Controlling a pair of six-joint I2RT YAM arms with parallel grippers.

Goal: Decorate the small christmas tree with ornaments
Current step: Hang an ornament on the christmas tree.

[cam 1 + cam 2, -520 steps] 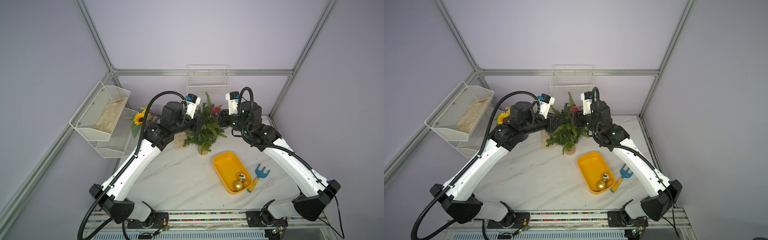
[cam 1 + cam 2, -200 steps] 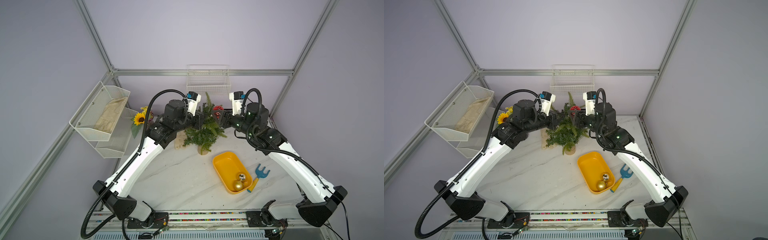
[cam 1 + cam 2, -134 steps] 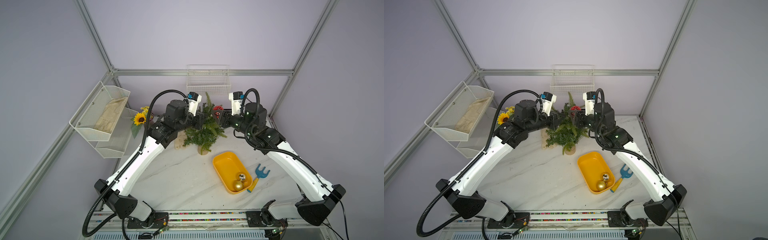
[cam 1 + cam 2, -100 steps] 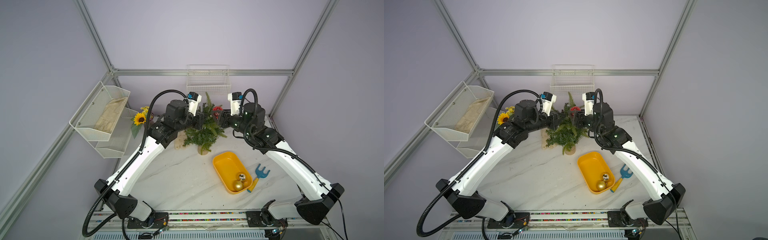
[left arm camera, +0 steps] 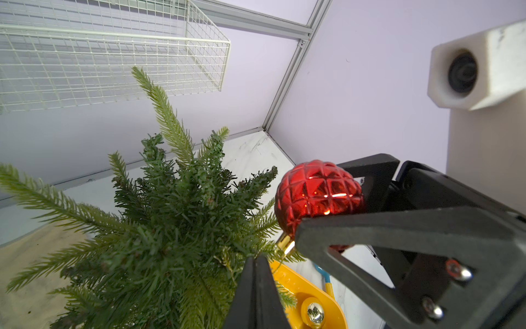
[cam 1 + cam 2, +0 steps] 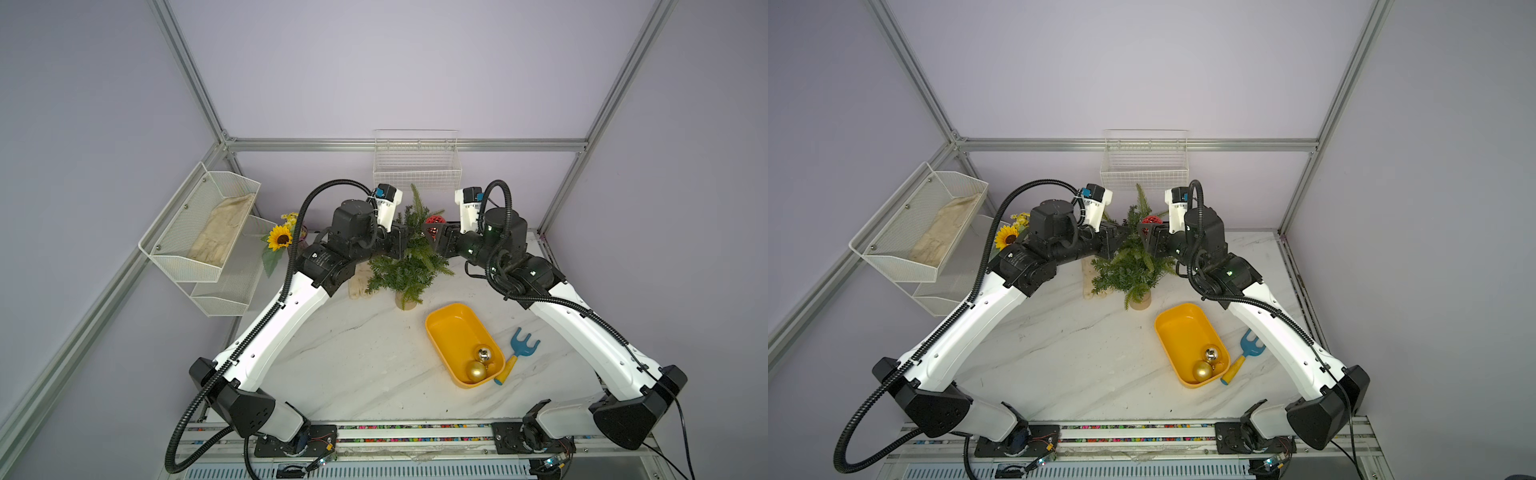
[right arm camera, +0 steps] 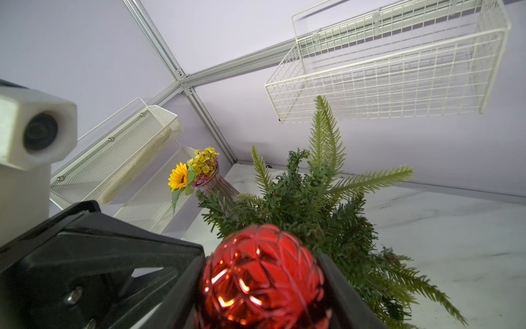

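The small christmas tree stands at the back of the marble table, on a pale round base. My right gripper holds the red faceted ball, an ornament held against the tree's upper right side. My left gripper is shut, its tips among the branches just under the ball's gold cap. A thin thread runs by the tips; I cannot tell if it is pinched. The matte gold ball and the mirrored ball lie in the yellow tray.
A blue-and-yellow toy rake lies right of the tray. A sunflower bouquet stands at the back left. White mesh shelves hang on the left wall, and a wire basket hangs above the tree. A beige cloth lies beside the tree.
Both grippers have stayed close to the tree's upper part on either side, the right one keeping the red ball in about the same place. Over the last half second there is hardly any movement.
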